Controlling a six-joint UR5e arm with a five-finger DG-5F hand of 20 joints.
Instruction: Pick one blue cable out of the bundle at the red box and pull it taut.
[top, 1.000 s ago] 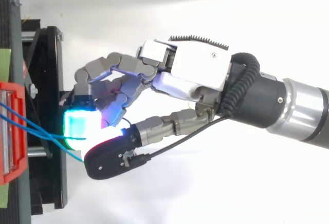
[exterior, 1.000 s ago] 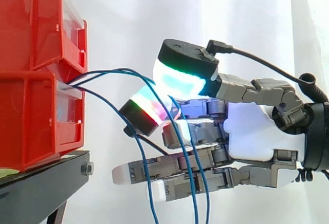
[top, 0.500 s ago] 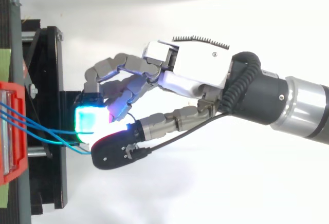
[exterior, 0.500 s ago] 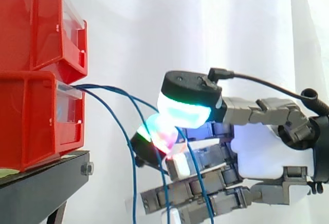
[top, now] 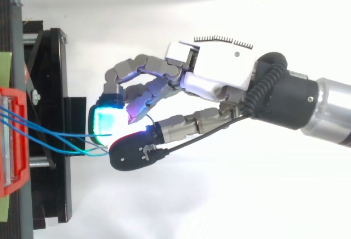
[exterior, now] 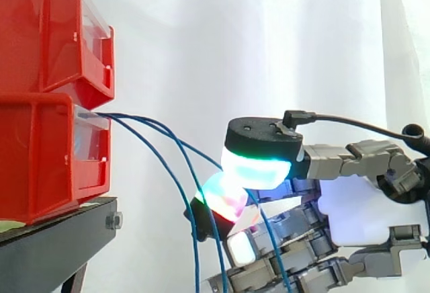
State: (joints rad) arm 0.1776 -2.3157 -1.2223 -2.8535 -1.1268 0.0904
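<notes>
Several thin blue cables [exterior: 156, 137] come out of the front of the lower red box [exterior: 40, 152] at the left. My hand [exterior: 356, 205] is to their right, fingers curled. Its thumb pad [exterior: 259, 165], glowing cyan and green, and a finger pad [exterior: 225, 202], glowing magenta, pinch one blue cable between them. That cable slopes down from the box to the pads with a slight sag. Two others hang loosely past the curled fingers. From above, the cables [top: 55, 137] run from the red box [top: 8, 140] to the hand [top: 219, 77].
A second red bin [exterior: 47, 31] sits stacked on the lower one. Both rest on a black stand [exterior: 54, 239] whose frame [top: 52, 113] juts out toward the hand. A white curtain hangs behind.
My hand has moved right and downward, away from the red box, keeping its pinch. The cables are drawn further out, and the lower fingers have tilted downward.
</notes>
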